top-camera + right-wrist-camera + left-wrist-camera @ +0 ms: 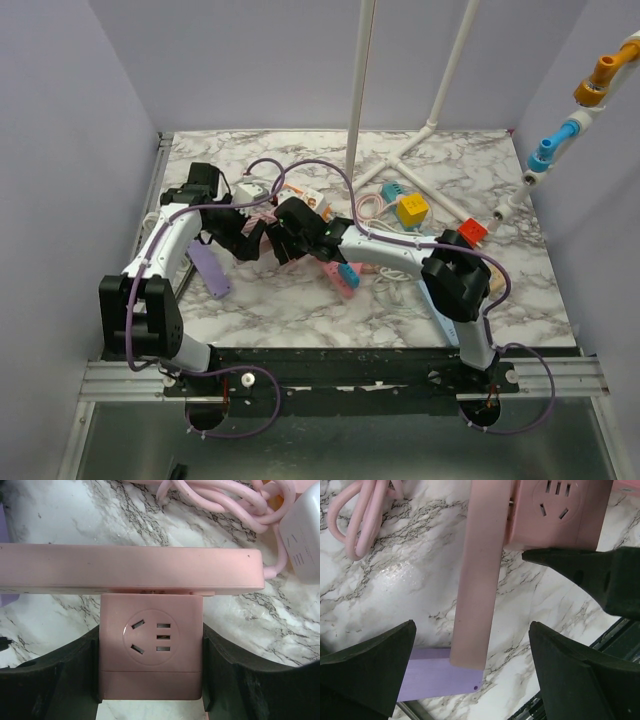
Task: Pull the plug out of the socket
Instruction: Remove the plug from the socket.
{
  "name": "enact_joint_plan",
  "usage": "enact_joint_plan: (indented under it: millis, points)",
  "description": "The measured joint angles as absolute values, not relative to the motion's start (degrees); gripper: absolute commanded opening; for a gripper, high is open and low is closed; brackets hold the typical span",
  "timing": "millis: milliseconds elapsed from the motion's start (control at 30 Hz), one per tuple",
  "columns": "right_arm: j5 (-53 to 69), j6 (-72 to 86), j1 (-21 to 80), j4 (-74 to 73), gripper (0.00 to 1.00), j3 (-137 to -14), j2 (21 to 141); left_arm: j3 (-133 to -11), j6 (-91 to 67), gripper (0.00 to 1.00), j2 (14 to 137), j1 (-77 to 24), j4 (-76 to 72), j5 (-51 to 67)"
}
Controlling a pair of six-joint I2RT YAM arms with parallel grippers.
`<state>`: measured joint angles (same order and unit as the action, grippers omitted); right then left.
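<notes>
A long pink power strip is held up above the marble table. A pink cube-shaped plug adapter sits against its side, with a thin gap where the prongs show. My right gripper is shut on this plug, one finger on each side. In the left wrist view the strip runs between my left gripper's open fingers without touching them; the plug is at the top right. In the top view both grippers, left and right, meet at the table's middle left and hide the plug.
A purple strip lies under the pink strip's end and also shows in the left wrist view. Coiled pink cable and a white adapter lie behind. A pink-blue strip, a yellow cube and a red plug are to the right.
</notes>
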<state>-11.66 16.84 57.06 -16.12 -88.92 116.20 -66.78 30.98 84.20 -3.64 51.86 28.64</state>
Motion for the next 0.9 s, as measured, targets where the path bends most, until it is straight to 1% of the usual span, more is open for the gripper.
enact_joint_plan:
  millis: [67,100,233,267,333,500,567,667,733,900]
  points:
    - [-11.38,17.28,57.01,-15.97,0.36,-88.71,116.03,-66.65,30.89,0.98,84.79,-3.90,51.40,28.88]
    - [-11.22,17.39,57.01,-15.94,0.36,-88.62,115.90,-66.59,30.83,0.96,85.21,-3.97,51.03,28.99]
    - [-10.87,17.93,57.06,-15.53,0.36,-88.38,115.55,-66.57,30.79,0.74,86.21,-4.29,50.09,29.30]
    - [-10.79,18.00,57.04,-15.25,0.36,-88.07,115.39,-66.52,30.72,0.71,86.37,-4.36,49.95,29.39]
    - [-10.66,18.17,57.01,-14.59,0.36,-87.42,114.91,-66.48,30.76,0.68,86.54,-4.43,49.65,29.39]
    - [-10.00,19.09,57.06,-12.88,0.35,-85.69,112.99,-65.95,30.81,0.66,87.02,-4.54,48.93,29.43]
    - [-9.67,19.64,57.06,-11.97,0.35,-84.90,111.98,-65.30,30.79,0.60,87.05,-4.54,48.88,29.43]
    - [-9.45,20.14,57.06,-10.87,0.35,-84.27,110.93,-64.60,30.65,0.46,87.02,-4.54,48.95,29.43]
    - [-9.47,20.38,57.01,-10.44,0.35,-84.25,110.87,-64.47,30.57,0.40,87.02,-4.51,48.93,29.50]
    - [-9.45,21.04,57.01,-9.87,0.35,-83.79,110.87,-64.49,30.35,0.37,87.02,-4.73,49.15,29.85]
